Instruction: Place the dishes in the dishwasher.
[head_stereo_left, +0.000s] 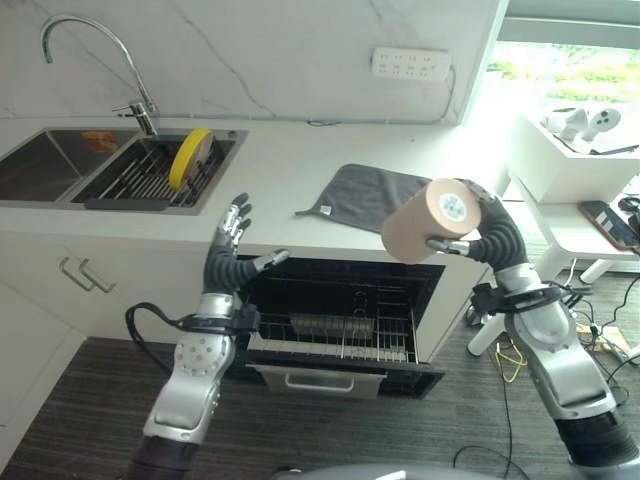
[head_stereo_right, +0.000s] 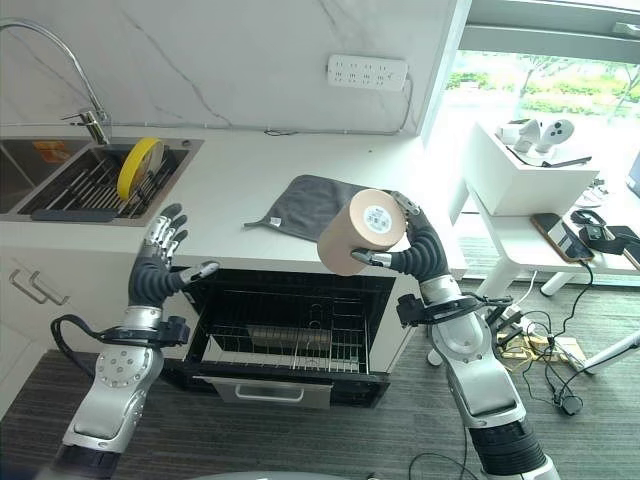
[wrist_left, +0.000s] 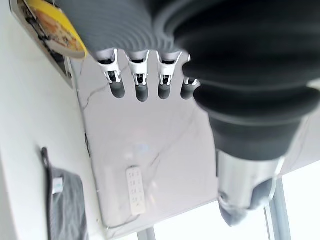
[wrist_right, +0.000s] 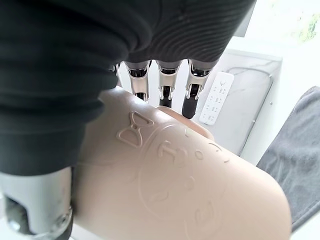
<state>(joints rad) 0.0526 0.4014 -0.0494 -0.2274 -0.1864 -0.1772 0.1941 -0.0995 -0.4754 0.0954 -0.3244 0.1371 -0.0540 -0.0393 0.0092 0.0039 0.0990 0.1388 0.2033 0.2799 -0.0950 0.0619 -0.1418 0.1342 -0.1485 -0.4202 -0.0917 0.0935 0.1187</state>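
My right hand (head_stereo_left: 478, 232) is shut on a beige cup (head_stereo_left: 430, 220), held on its side in the air above the right part of the open dishwasher (head_stereo_left: 340, 320). Embossed shapes mark the cup's wall (wrist_right: 175, 185). Its base with a round sticker (head_stereo_right: 377, 217) faces the camera. The dishwasher's wire rack (head_stereo_right: 290, 340) is pulled out below the counter. My left hand (head_stereo_left: 230, 258) is open, raised in front of the counter edge at the dishwasher's left side, holding nothing; its fingers (wrist_left: 142, 85) are straight. A yellow plate (head_stereo_left: 189, 156) stands upright in the sink rack.
A grey cloth (head_stereo_left: 372, 195) lies on the white counter (head_stereo_left: 290, 170) behind the cup. The sink (head_stereo_left: 60, 165) with a tap (head_stereo_left: 110, 60) is at the left. A wall socket strip (head_stereo_left: 410, 64) sits on the marble wall. A white side table (head_stereo_right: 540, 190) stands to the right.
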